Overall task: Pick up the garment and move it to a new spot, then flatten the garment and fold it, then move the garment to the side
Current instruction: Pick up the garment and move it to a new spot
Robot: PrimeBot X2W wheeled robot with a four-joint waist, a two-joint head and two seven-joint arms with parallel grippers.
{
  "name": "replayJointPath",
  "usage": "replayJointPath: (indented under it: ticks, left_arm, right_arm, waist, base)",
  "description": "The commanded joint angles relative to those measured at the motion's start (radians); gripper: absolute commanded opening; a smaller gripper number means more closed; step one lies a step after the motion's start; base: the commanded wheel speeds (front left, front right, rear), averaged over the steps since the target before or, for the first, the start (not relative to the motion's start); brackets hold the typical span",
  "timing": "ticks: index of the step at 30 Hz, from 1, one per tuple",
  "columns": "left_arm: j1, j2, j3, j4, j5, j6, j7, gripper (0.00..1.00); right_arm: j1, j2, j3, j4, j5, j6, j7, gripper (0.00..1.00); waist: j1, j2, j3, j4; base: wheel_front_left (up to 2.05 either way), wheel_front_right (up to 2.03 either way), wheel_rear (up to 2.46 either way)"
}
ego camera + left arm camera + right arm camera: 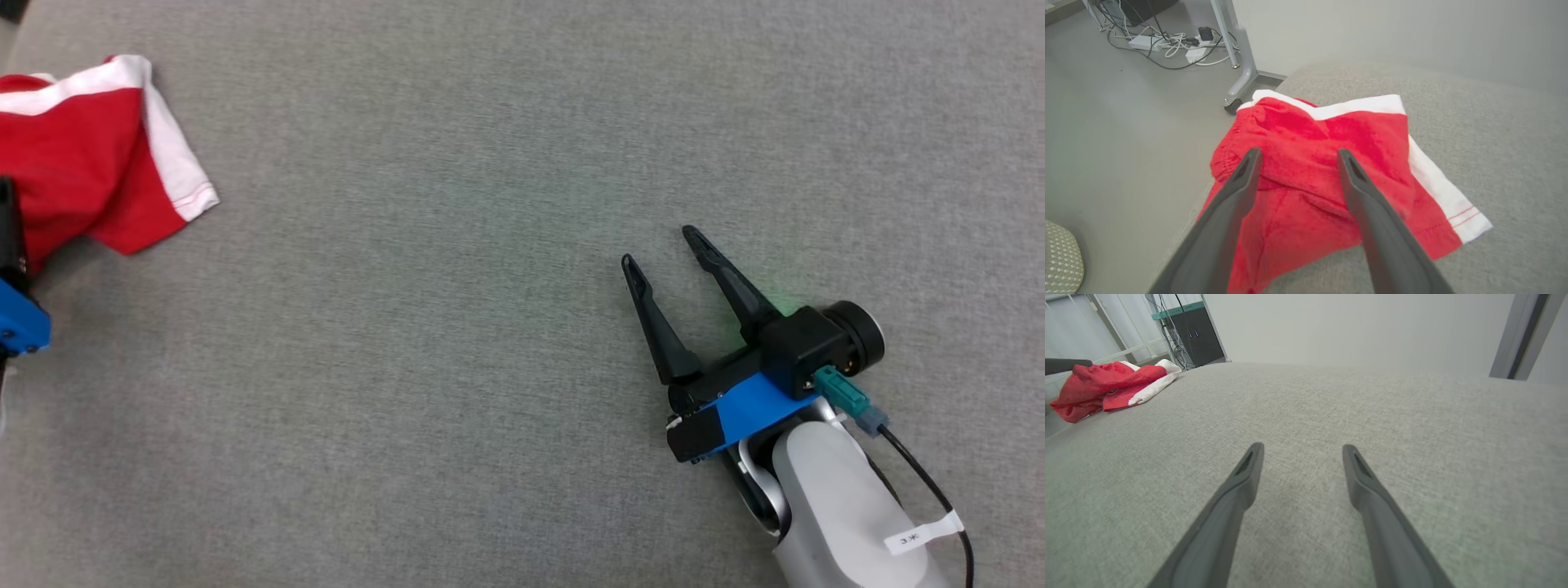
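Big grey fabric-covered table (490, 163) takes up most of the scene. The garment (82, 155), red with white trim, sits crumpled at the table's far left edge, partly hanging over it. The left hand (1296, 157) is right at the garment with fingers spread wide, gripping nothing; can't tell if they touch it. The right hand (657, 245) is released too, over bare table well apart from the garment.

Head cam: steep downward look at grey fabric surface (449, 245). Left wrist cam: close above red garment (1306, 163) at surface edge. Right wrist cam: low, grazing; same garment far left.
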Motion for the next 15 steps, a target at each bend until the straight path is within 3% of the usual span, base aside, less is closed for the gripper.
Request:
replayJointPath:
  ticks: [1, 4, 5, 6, 7, 15]
  left_arm:
    - [-0.016, 0.010, -0.017, 0.017, -0.021, 0.003, 0.017, 1.00]
    - [-0.017, 0.012, -0.058, 0.053, -0.087, 0.003, 0.068, 1.00]
    - [-0.016, 0.017, -0.069, 0.067, -0.098, 0.003, 0.075, 0.78]
    - [-0.016, 0.021, -0.087, 0.071, -0.104, 0.003, 0.074, 0.24]
    - [-0.015, 0.021, -0.097, 0.074, -0.119, 0.003, 0.063, 0.00]
    - [-0.075, 0.077, -0.175, -0.003, -0.074, 0.003, -0.099, 0.00]
  right_arm:
    - [0.010, -0.023, -0.017, 0.025, -0.004, -0.002, 0.005, 1.00]
    - [0.020, -0.024, -0.032, 0.019, -0.008, -0.002, 0.007, 1.00]
    - [0.026, -0.025, -0.037, 0.017, -0.008, -0.002, 0.007, 1.00]
    - [0.031, -0.024, -0.039, 0.015, -0.008, -0.002, 0.007, 1.00]
    - [0.036, -0.025, -0.043, 0.011, -0.009, -0.002, 0.007, 1.00]
    - [0.058, -0.017, -0.051, 0.004, 0.019, -0.002, 0.006, 1.00]
  waist:
    - [-0.0001, 0.0000, 0.006, -0.009]
    - [-0.0001, 0.0000, 0.019, -0.024]
    - [-0.0001, 0.0000, 0.021, -0.028]
    - [-0.0001, 0.0000, 0.022, -0.030]
    - [-0.0001, 0.0000, 0.022, -0.032]
    - [-0.0001, 0.0000, -0.035, -0.028]
  base:
    - [0.00, 0.00, 0.00]
    - [0.00, 0.00, 0.00]
    - [0.00, 0.00, 0.00]
    - [0.00, 0.00, 0.00]
    - [0.00, 0.00, 0.00]
    - [0.00, 0.00, 0.00]
